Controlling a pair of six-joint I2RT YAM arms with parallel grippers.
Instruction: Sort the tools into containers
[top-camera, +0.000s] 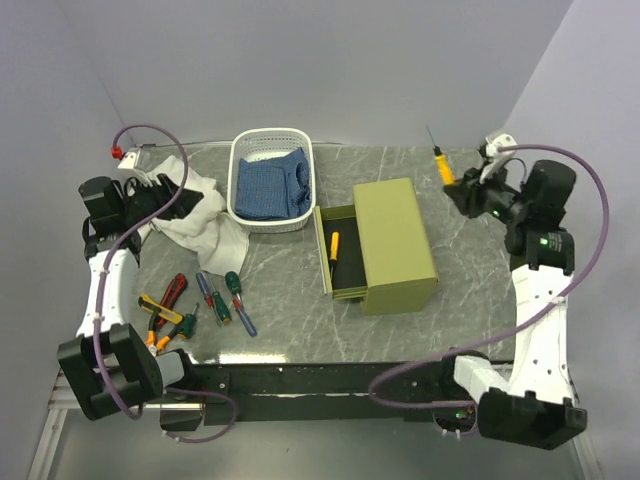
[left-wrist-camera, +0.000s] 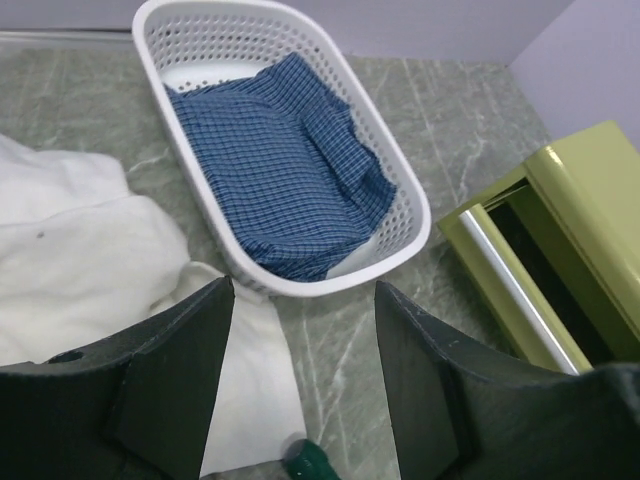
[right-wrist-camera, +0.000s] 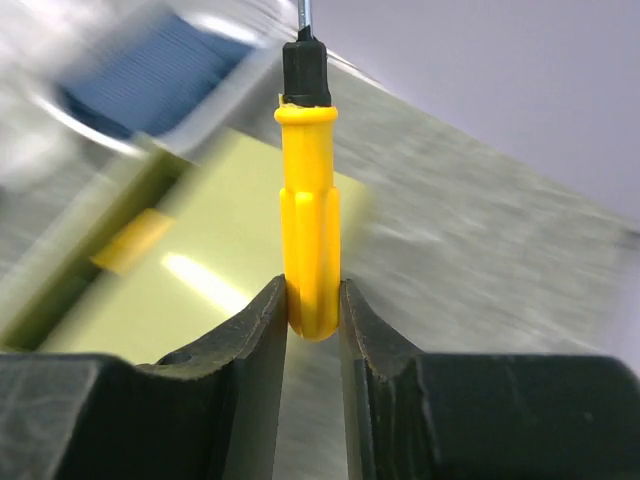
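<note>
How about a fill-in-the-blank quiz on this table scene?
The right gripper grips a screwdriver with a ____ handle.
The cloth in the white basket is ____.
The drawer of the green chest stands ____.
The left gripper, jaws apart, holds ____.
Missing words: yellow, blue, open, nothing.

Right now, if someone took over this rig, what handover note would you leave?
Left end effector: open, empty, above the white cloth beside the basket.
Right end effector: shut on a yellow screwdriver, raised right of the drawer chest.
Done: one yellow-handled tool lies in the chest's open drawer; basket holds only blue fabric.
Left: place the held screwdriver, then the loose screwdrivers and pliers at front left.
</note>
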